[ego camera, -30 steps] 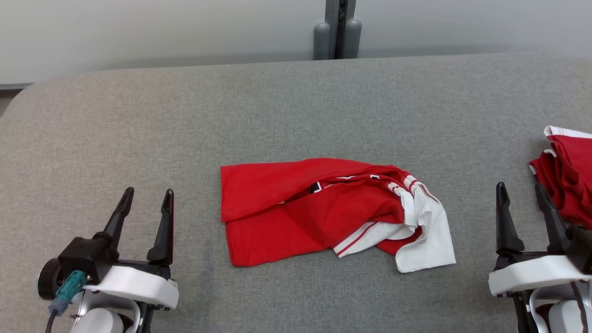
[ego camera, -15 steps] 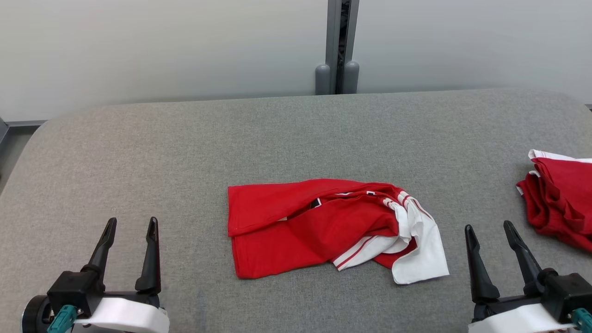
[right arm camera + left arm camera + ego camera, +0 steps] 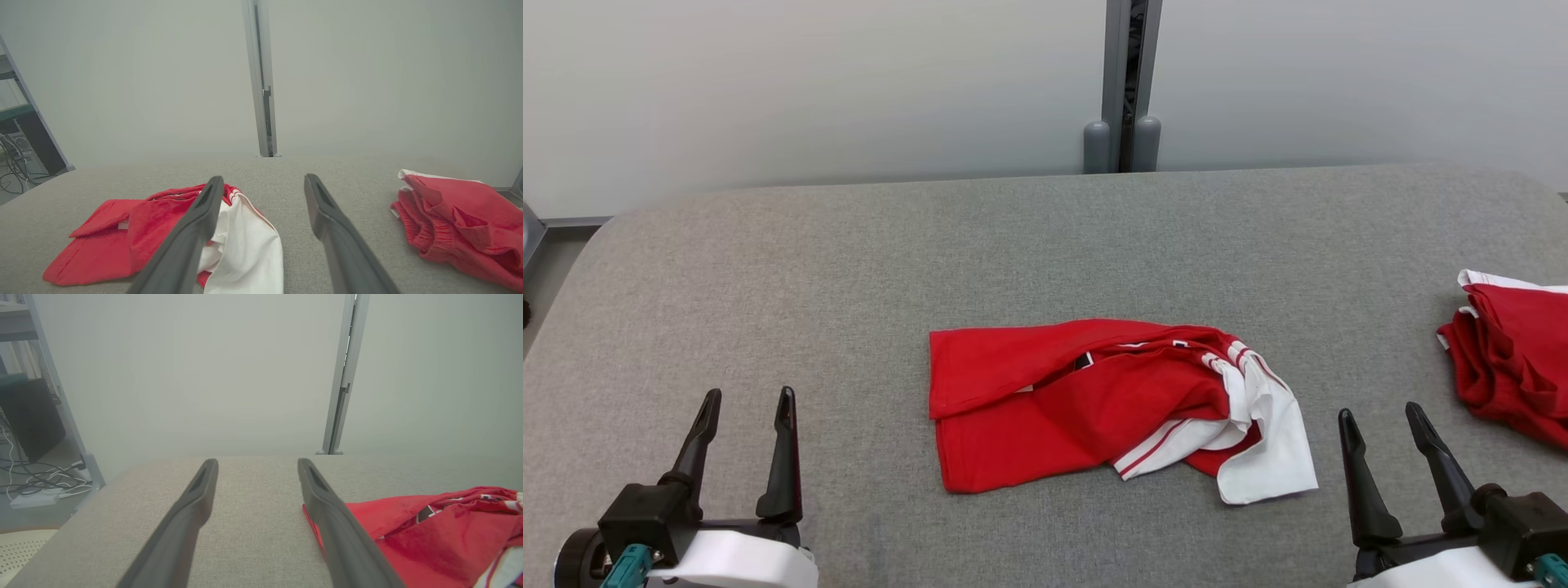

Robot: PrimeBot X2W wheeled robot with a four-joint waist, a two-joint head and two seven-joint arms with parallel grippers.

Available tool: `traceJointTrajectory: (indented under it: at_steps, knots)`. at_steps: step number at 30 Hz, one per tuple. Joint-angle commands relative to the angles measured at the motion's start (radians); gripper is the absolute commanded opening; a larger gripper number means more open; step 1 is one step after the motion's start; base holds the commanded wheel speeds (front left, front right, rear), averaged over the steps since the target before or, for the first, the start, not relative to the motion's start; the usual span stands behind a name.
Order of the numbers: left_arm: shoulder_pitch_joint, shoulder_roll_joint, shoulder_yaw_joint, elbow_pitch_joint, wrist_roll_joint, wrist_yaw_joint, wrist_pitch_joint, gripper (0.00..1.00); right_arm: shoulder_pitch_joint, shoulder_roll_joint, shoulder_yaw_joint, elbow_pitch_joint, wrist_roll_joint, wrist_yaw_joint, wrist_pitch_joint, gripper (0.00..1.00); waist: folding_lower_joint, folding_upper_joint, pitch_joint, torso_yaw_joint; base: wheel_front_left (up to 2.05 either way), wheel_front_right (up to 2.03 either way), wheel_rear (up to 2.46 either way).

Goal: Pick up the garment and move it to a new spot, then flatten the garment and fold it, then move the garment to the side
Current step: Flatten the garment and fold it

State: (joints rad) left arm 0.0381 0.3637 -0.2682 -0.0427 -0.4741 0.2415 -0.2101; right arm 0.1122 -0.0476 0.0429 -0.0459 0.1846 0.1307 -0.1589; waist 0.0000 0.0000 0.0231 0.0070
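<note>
Red and white shirt [image 3: 1086, 400] lies rumpled on the grey table [image 3: 849, 269].
Left gripper [image 3: 748, 394] and right gripper [image 3: 1378, 410] have fingers spread, holding nothing.

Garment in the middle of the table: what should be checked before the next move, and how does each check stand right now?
1. Left gripper open, holding nothing: ok.
2. Right gripper open, holding nothing: ok.
3. Garment lies on the grey table with neither gripper touching it: ok.
4. Garment flat enough to fold: not ok; it is bunched, with its white part crumpled at the robot's right end.
5. Second red garment kept apart from it: ok; bare table lies between them.
6. Garment already at its new spot: cannot tell.
</note>
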Motion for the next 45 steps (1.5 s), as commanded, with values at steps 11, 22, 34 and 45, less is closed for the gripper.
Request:
traceJointTrajectory:
  at_steps: [11, 22, 34, 45]
  knots:
    - [-0.017, 0.013, -0.021, -0.011, 0.013, 0.006, 0.025, 1.00, -0.017, -0.004, 0.008, 0.013, 0.005, 0.000, 0.007, 1.00, 0.0000, 0.0000, 0.013, 0.005, 0.00, 0.00, 0.00]
    - [-0.126, -0.012, -0.161, 0.040, -0.022, -0.116, 0.185, 1.00, -0.052, -0.004, 0.092, 0.016, -0.048, 0.000, 0.080, 1.00, 0.0000, 0.0000, 0.091, 0.000, 0.00, 0.00, 0.00]
    - [-0.313, -0.046, -0.216, 0.239, -0.125, -0.260, 0.340, 1.00, -0.144, -0.004, 0.158, 0.039, -0.065, 0.000, 0.138, 1.00, 0.0000, 0.0000, 0.219, -0.022, 0.00, 0.00, 0.00]
    - [-0.410, -0.066, -0.227, 0.337, -0.144, -0.305, 0.345, 1.00, -0.198, -0.004, 0.180, 0.040, -0.066, 0.000, 0.119, 1.00, 0.0000, 0.0000, 0.286, -0.031, 0.00, 0.00, 0.00]
